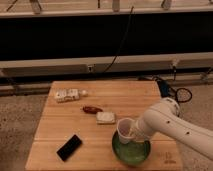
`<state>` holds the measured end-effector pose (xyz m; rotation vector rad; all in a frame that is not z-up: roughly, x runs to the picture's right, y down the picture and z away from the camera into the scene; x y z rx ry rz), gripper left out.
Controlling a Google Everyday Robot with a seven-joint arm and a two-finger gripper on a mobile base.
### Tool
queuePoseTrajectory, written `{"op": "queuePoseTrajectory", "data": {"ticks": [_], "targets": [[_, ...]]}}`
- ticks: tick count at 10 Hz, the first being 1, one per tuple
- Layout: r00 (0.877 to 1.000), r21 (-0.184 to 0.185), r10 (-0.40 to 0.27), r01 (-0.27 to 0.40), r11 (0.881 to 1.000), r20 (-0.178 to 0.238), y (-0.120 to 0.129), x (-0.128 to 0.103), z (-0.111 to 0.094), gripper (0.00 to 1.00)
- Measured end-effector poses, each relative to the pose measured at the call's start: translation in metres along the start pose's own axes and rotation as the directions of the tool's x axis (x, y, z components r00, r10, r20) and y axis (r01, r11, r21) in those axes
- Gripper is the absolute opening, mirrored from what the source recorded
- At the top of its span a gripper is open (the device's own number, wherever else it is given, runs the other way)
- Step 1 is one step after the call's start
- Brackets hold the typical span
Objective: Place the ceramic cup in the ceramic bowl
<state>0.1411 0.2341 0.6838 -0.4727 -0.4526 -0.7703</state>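
The small white ceramic cup (123,130) is tilted just over the far left rim of the glossy green ceramic bowl (131,151). The bowl sits on the wooden table (95,125) near its front right edge. My gripper (131,134) reaches in from the right on a white arm and is opening at the cup's right side, directly above the bowl.
A flat white rectangular block (105,117) lies just left of the cup. A small red-brown item (92,109) lies behind it. A white bottle lies at the far left. A black flat device (69,147) lies at the front left. Cables (175,92) trail off the table's right side.
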Motion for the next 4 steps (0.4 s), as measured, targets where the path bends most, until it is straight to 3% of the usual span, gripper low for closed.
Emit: {"op": "queuePoseTrajectory", "data": {"ticks": [2, 4], "targets": [[1.0, 0.001, 0.001, -0.001, 1.0, 0.0, 0.0002, 0.0001, -0.0001, 0.47], [1.0, 0.003, 0.002, -0.002, 1.0, -0.001, 0.0011, 0.0002, 0.0001, 0.56]]}}
